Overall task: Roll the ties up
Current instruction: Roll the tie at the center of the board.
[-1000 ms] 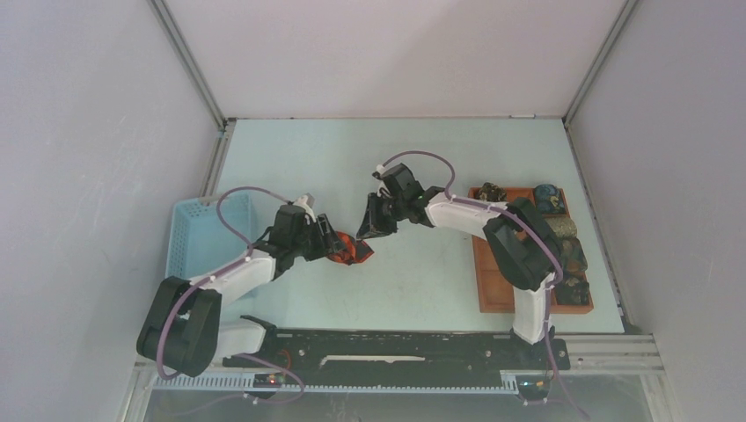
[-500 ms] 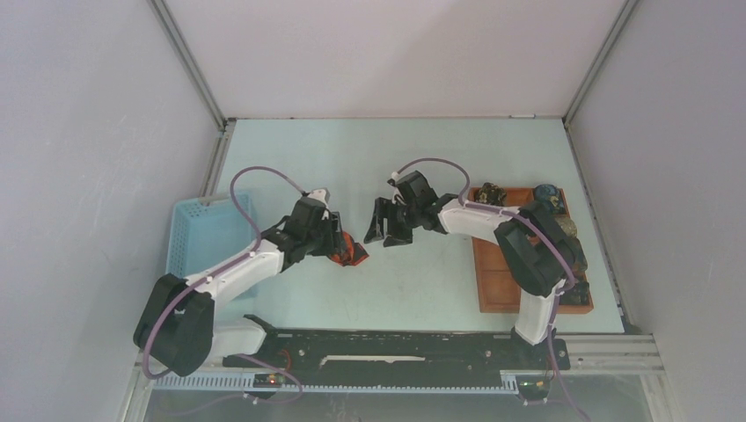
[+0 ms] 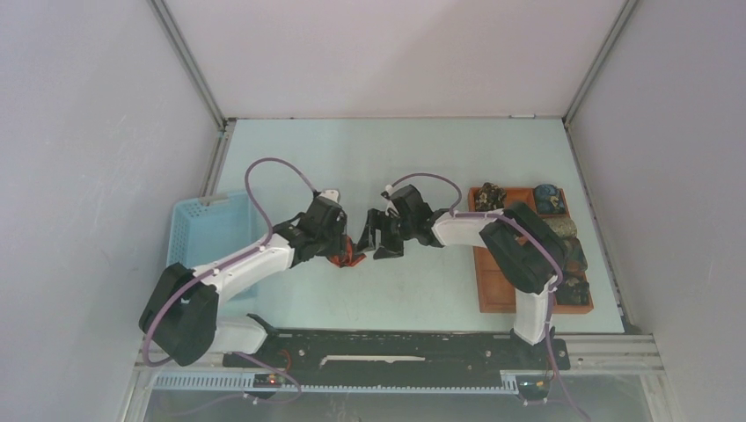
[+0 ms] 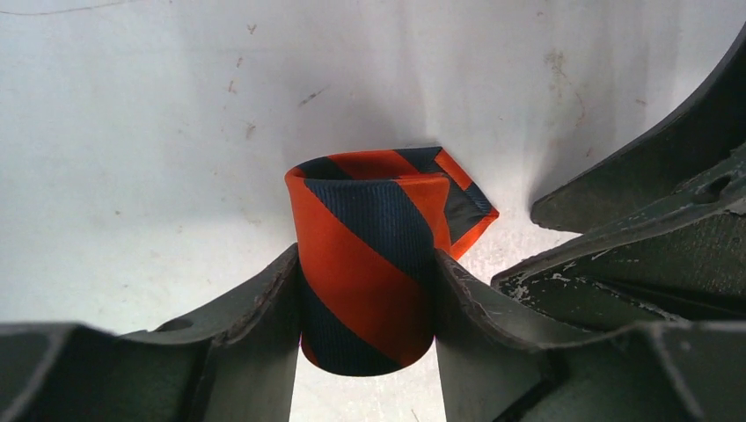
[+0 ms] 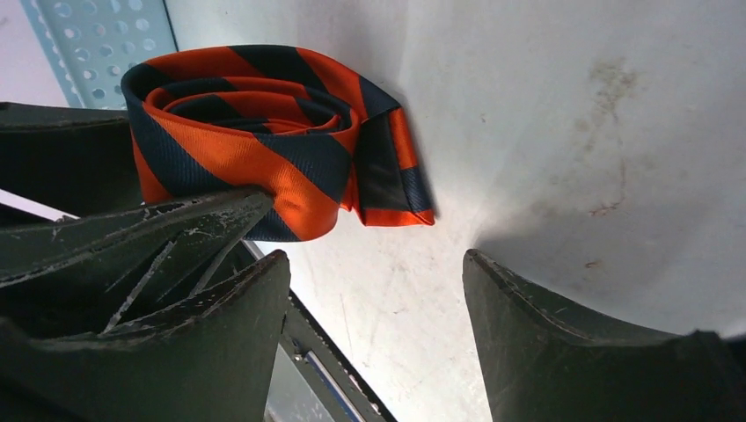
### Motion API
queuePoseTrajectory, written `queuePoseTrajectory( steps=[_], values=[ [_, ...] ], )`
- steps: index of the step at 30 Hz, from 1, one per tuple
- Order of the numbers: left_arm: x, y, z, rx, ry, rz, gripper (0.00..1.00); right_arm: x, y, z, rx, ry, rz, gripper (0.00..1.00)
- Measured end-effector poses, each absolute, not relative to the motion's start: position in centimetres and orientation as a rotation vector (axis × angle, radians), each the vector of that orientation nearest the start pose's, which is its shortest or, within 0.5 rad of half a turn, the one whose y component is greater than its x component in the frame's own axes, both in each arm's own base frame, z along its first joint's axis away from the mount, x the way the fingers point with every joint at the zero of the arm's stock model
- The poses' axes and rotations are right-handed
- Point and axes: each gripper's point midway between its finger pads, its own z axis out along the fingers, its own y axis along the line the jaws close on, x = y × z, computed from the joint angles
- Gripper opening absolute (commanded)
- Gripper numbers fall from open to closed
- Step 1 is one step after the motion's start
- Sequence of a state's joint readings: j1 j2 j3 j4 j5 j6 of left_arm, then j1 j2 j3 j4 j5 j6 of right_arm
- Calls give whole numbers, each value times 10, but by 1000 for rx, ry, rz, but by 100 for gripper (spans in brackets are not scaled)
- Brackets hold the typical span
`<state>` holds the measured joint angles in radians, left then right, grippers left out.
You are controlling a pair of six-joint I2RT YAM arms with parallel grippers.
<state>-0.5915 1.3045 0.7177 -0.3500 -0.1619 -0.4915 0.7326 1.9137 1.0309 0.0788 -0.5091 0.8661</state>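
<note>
The rolling of the striped tie [image 4: 369,255] looks nearly done. It sits on the table [image 3: 422,290] as a tight upright coil, well to the left of the tray [image 3: 494,283], and only its pointed end [image 4: 468,209] lies loose, flat on the surface beside the coil. The left gripper [image 3: 343,248] is clamped on this coil, with one finger pressed against each side of it. The right gripper [image 5: 378,264] stands with its jaws apart and nothing between them. It sits just on the tray side of the coil, near the loose end but not touching the fabric, as far as the wrist views show. Several other rolls [image 3: 563,227] already fill compartments along the far and right sides of the tray, so much of the job appears finished. The tray's near-left part is bare. The basket [image 3: 198,233], on the far side of the coil from the tray, shows no tie in what can be seen of it, though the left arm covers part of it. What seems left is to tuck or accept the loose end, carry the coil across to the tray without letting it spring open, and set it in a free compartment.
</note>
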Motion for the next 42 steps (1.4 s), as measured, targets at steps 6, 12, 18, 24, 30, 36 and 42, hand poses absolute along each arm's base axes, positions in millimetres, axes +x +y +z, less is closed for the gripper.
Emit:
queuePoseTrajectory(
  steps=[6, 12, 18, 24, 30, 36, 42],
  values=[
    [260, -163, 67, 129, 2507, -136, 53, 252, 381, 42, -83, 2674, 1282, 75],
    [260, -158, 61, 199, 2524, 16, 54, 262, 371, 40, -37, 2679, 1231, 75],
    [260, -165, 55, 271, 2526, 121, 60, 270, 358, 48, -16, 2661, 1177, 75],
    [257, -170, 51, 325, 2532, 190, 72, 272, 350, 52, -2, 2652, 1156, 75],
    [253, -171, 53, 346, 2540, 213, 84, 273, 347, 54, -1, 2644, 1147, 74],
    [250, -169, 54, 345, 2546, 218, 88, 274, 348, 61, -7, 2624, 1162, 74],
    [250, -169, 59, 331, 2537, 202, 88, 275, 349, 64, -11, 2613, 1171, 73]
  ],
)
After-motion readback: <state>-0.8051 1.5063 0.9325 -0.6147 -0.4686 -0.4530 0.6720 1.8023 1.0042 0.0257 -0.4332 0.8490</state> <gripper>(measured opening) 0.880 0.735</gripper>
